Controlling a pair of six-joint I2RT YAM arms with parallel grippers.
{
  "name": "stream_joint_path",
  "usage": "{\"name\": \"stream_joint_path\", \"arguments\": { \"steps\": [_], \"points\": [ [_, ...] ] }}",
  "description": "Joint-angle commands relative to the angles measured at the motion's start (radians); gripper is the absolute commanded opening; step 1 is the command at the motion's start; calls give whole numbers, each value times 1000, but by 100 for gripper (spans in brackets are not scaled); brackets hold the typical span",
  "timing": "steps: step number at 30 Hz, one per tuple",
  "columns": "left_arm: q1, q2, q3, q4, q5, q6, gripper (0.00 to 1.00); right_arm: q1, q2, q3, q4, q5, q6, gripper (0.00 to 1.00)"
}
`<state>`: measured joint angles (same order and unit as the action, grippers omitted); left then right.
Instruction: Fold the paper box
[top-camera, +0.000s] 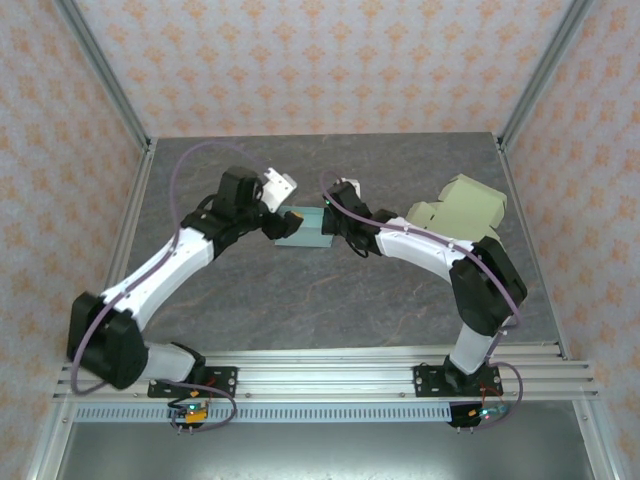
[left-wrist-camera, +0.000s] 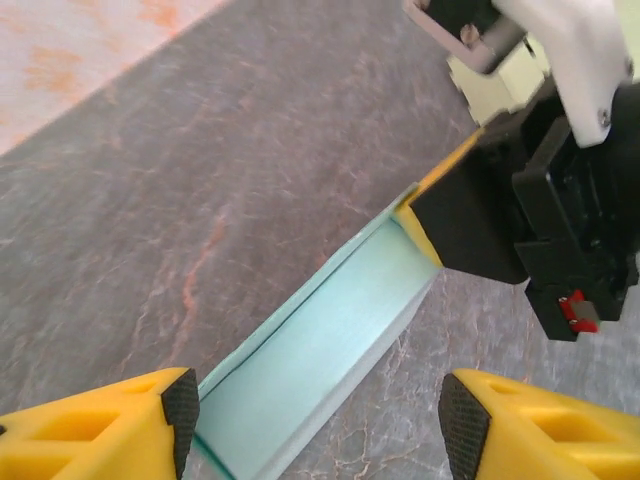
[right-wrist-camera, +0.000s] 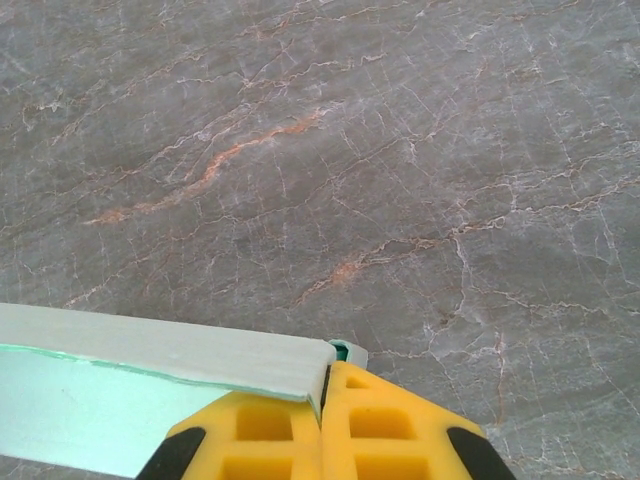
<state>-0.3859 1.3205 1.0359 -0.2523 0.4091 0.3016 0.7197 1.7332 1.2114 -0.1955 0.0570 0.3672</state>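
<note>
**Colleague:** What did the overhead camera show, starting from the left?

**Operator:** My left arm (top-camera: 160, 275) curved up from its base at the near left corner of a dark grey, marble-patterned table (top-camera: 300, 310). The left gripper (top-camera: 284, 222) sat at the left end of the paper box (top-camera: 305, 235), a pale teal, partly folded shape lying near the middle of the table.

**Colleague:** Was that gripper holding it?

**Operator:** No. In the left wrist camera I saw its yellow fingers (left-wrist-camera: 100, 430) spread wide, one on each side of the box's near end. The left black pad (left-wrist-camera: 181, 410) was right at the box's edge, but I couldn't tell whether it touched. The right pad (left-wrist-camera: 463, 420) stood clear of the box, over bare table.

**Colleague:** And on the other side?

**Operator:** The right gripper (right-wrist-camera: 326, 382) met the box at its right end. In the right wrist camera its two yellow fingers were pressed together, pinching a thin whitish edge of the teal card at a corner. The rest of the box ran away to the left of that view.

**Colleague:** Anything further right?

**Operator:** A beige box (top-camera: 462, 205), its flaps spread open, sat well apart near the table's far right corner, just behind my right arm (top-camera: 440, 250).
</note>
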Motion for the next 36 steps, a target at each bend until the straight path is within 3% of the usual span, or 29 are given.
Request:
{"name": "stream_joint_path", "arguments": {
  "steps": [1,4,6,10,15,19,27,31,36],
  "points": [
    [6,-93,-121,108,-153,-188,68,7,27,-30,-70,7,16,1],
    [12,-137,-191,120,-285,-239,68,8,35,-23,-79,6,15,1],
    [42,-120,-200,106,-314,-296,66,10,41,-14,-86,6,12,1],
    [77,-68,-193,128,-223,-344,52,19,56,10,-109,16,6,1],
    [78,3,-152,137,-145,-332,43,26,71,27,-120,19,6,1],
    [79,50,-124,144,-135,-327,34,27,72,30,-122,21,12,1],
    [95,138,-53,128,-113,-319,26,29,72,34,-125,19,9,1],
    [99,174,-15,101,-65,-304,4,32,71,36,-131,20,9,1],
    [99,175,-19,96,-34,-334,3,34,75,39,-135,25,13,1]
  ]
}}
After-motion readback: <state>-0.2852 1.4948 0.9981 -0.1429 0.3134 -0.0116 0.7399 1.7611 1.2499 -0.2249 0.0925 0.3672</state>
